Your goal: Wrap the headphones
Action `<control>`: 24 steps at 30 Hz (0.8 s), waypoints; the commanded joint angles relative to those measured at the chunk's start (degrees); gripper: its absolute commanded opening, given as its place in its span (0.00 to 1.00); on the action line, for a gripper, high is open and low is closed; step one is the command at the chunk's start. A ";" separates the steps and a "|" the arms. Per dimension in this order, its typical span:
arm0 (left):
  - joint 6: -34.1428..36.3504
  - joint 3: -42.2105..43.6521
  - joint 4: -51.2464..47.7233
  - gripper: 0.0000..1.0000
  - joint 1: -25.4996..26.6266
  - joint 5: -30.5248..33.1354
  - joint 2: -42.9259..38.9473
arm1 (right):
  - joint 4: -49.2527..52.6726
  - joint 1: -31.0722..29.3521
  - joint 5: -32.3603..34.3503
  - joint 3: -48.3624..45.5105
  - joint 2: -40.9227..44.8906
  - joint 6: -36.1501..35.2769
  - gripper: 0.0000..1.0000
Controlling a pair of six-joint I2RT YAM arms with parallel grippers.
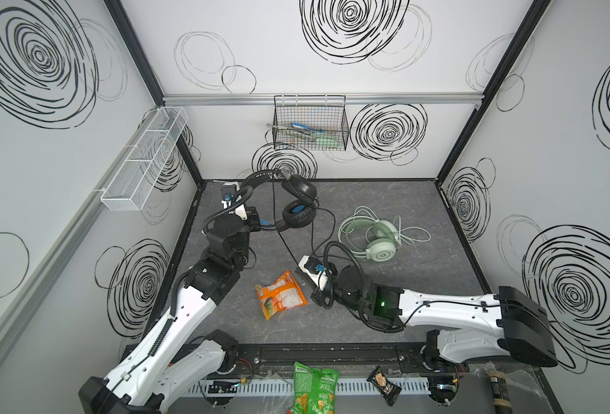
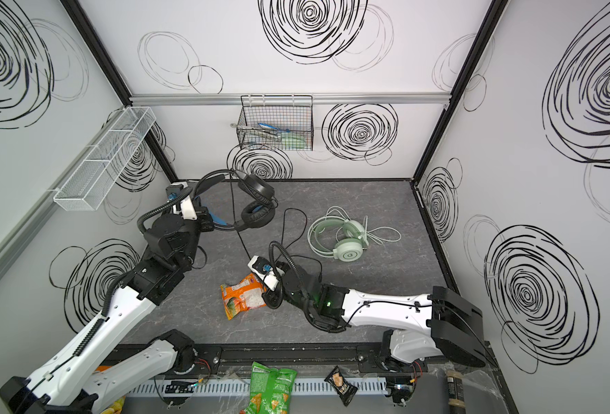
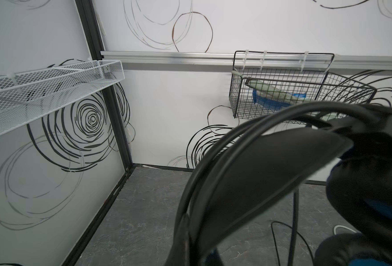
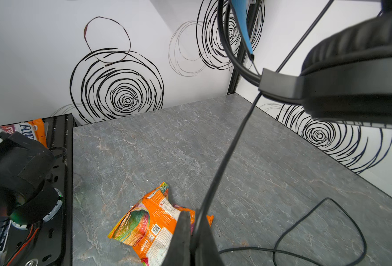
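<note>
As the left gripper (image 1: pixel 260 222) clamps the headband of the black headphones (image 1: pixel 301 190), holding them aloft near the back left corner of the table (image 1: pixel 403 286), the right gripper (image 4: pixel 193 226) is pinched tight on their thin black cable (image 4: pixel 230 149), drawn taut between the two. The mint-green headphones (image 1: pixel 380 252) lie on the table toward the right, their whitish cable (image 1: pixel 405 234) looped loosely alongside. An orange snack packet (image 1: pixel 282 294) lies just beside the right gripper.
</note>
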State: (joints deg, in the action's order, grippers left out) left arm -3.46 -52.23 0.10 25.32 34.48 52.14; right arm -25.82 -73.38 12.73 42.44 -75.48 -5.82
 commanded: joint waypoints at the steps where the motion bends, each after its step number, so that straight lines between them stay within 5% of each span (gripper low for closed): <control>1: 4.69 -0.60 9.76 0.00 1.95 6.20 -0.50 | 1.70 -0.66 -0.41 1.56 1.04 -1.51 0.00; 12: 23.51 1.93 16.31 0.00 11.19 18.60 1.82 | 8.98 -0.90 2.03 5.68 4.86 -6.72 0.00; 24: 30.80 1.84 12.31 0.00 17.92 15.85 3.66 | 9.24 -1.05 2.38 5.88 9.52 -12.64 0.00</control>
State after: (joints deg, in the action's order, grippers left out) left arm 24.60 -49.28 8.88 42.85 50.15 55.64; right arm -15.75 -73.60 14.68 46.26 -67.79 -15.94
